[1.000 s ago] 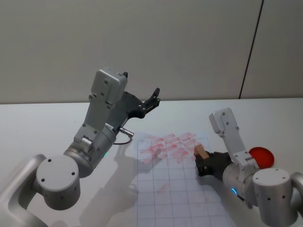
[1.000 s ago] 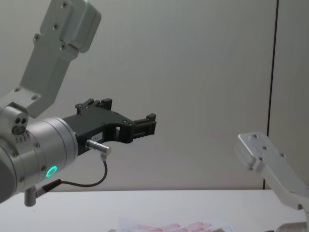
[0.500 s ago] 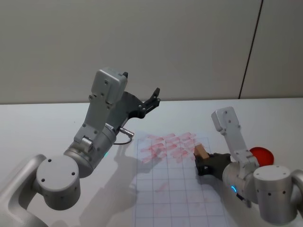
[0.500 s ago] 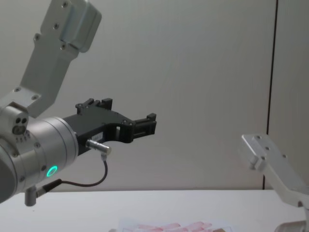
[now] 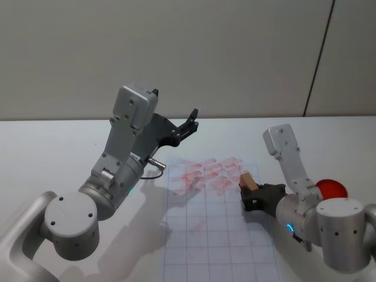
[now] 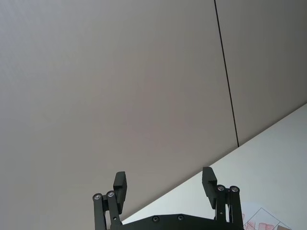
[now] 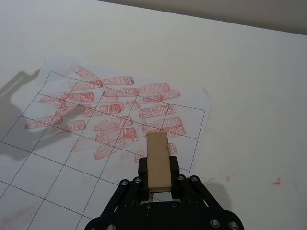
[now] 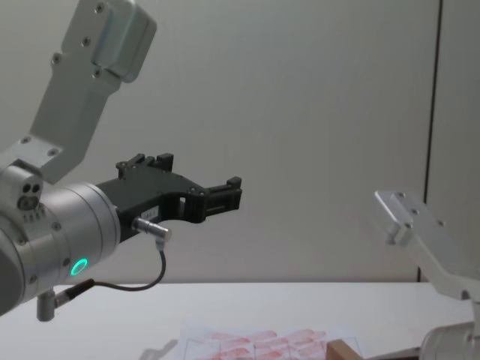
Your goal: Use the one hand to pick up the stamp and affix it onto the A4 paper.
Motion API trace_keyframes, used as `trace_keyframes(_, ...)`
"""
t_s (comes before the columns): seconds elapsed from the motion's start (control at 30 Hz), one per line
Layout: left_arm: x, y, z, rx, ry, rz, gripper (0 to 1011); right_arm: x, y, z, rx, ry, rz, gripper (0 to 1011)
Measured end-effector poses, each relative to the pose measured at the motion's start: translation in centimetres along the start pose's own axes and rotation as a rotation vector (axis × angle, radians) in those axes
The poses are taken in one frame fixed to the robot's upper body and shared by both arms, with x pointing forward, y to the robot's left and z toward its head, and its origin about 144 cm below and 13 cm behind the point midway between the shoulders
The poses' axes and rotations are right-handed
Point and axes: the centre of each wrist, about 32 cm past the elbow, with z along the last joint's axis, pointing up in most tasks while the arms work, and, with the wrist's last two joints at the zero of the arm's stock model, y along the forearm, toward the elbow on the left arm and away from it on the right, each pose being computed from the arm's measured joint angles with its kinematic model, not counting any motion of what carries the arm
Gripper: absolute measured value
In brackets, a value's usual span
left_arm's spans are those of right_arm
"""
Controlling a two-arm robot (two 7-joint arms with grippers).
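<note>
Stamp [image 7: 158, 160]: clamped between the short dark fingers of the right gripper [image 5: 251, 195], long side pointing away from the wrist; held over the printed rows near the right edge of the sheet; contact with the sheet impossible to tell.
A4 paper [image 5: 217, 235]: flat on the white table [image 5: 53, 147], gridded, upper rows crowded with pink-red prints [image 7: 120, 108], lower cells mostly bare.
Left gripper [image 6: 164, 181]: raised well above the table, fingers spread, holding nothing, parked.
Step in hand: likely lifting the stamp off the sheet, pickup already done.
Next move: probably carrying the stamp further up and away from the sheet.
</note>
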Motion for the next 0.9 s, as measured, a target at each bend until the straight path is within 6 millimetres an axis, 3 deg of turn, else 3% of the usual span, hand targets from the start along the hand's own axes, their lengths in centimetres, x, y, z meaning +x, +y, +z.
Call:
trace_keyframes(0.53, 0.0, 0.0, 0.0, 0.000, 0.000, 0.000, 1001, 0.8, -3.3, 3.8, 0.184, -0.024, -0.057, 220)
trace_keyframes(0.9, 0.0, 0.0, 0.0, 0.000, 0.000, 0.000, 1001, 2.5, -4.5, 4.3, 0.171, -0.009, -0.149, 220)
